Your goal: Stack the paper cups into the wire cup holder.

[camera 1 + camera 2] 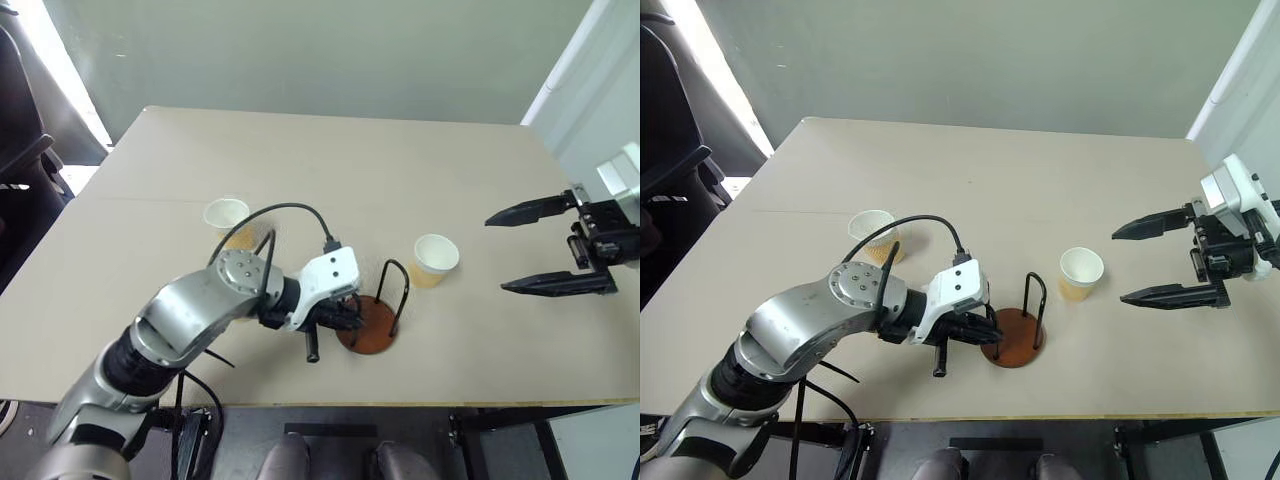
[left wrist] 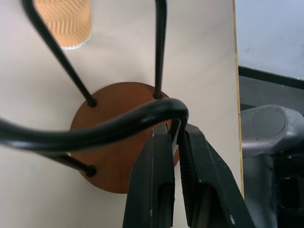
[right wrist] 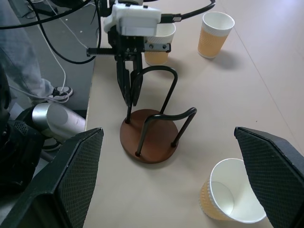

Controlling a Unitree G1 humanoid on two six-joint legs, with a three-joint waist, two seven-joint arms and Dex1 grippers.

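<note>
Pale beige laminate covers the desk (image 1: 330, 160), and everything sits toward its near half. Furthest left stand yellow-orange paper cups with white rims (image 3: 216, 33): from the head views one shows there, and the right wrist view shows a second close beside it, partly hidden behind the left arm. Next comes the left claw (image 3: 131, 92), its black fingers (image 2: 152, 190) pressed together on the upright side of one wire loop of the round reddish-brown wire cup holder (image 1: 372, 330), which stands near the desk's front edge with nothing in it. Just right of the holder, apart from it, is another upright yellow-orange paper cup (image 1: 434, 260). Furthest right, the right claw (image 1: 545, 250) hangs above the desk with its fingers spread wide, holding nothing, well apart from that cup.

The risk I see lies with the pinched loop. The holder looks light, so a pull from the left arm could tip it or drag it over the front edge. If it slides sideways instead, the base could knock the nearby cup over.
</note>
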